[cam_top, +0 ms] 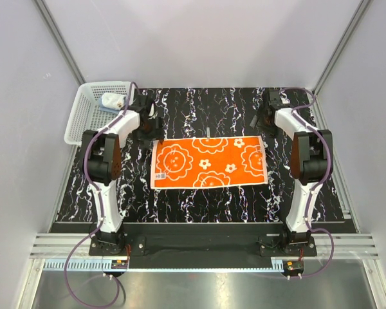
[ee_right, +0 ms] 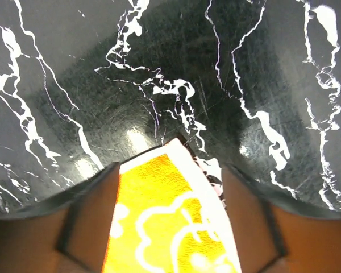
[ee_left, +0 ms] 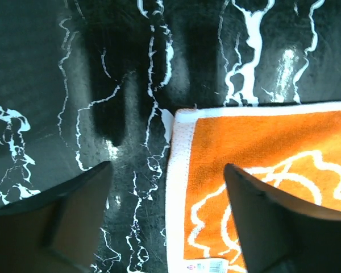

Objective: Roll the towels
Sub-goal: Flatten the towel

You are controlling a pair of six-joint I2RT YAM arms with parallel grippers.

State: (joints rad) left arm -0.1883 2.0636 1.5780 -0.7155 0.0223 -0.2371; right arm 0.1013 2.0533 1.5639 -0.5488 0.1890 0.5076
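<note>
The orange towel (cam_top: 209, 162) with white flower print lies spread flat in the middle of the black marble table. My left gripper (cam_top: 150, 135) is open over its far left corner; in the left wrist view the gripper (ee_left: 167, 166) straddles the towel's white edge (ee_left: 179, 187), with one finger (ee_left: 273, 222) above the cloth. My right gripper (cam_top: 264, 125) is open at the far right corner; in the right wrist view the gripper (ee_right: 170, 168) has the towel corner (ee_right: 159, 216) between its fingers (ee_right: 256, 222). A white bundle lies on a light blue cloth in the basket.
A white perforated basket (cam_top: 83, 122) stands at the far left, partly off the table edge, next to the left arm. The table (cam_top: 199, 199) is black with white veins. Grey walls close in the back and both sides.
</note>
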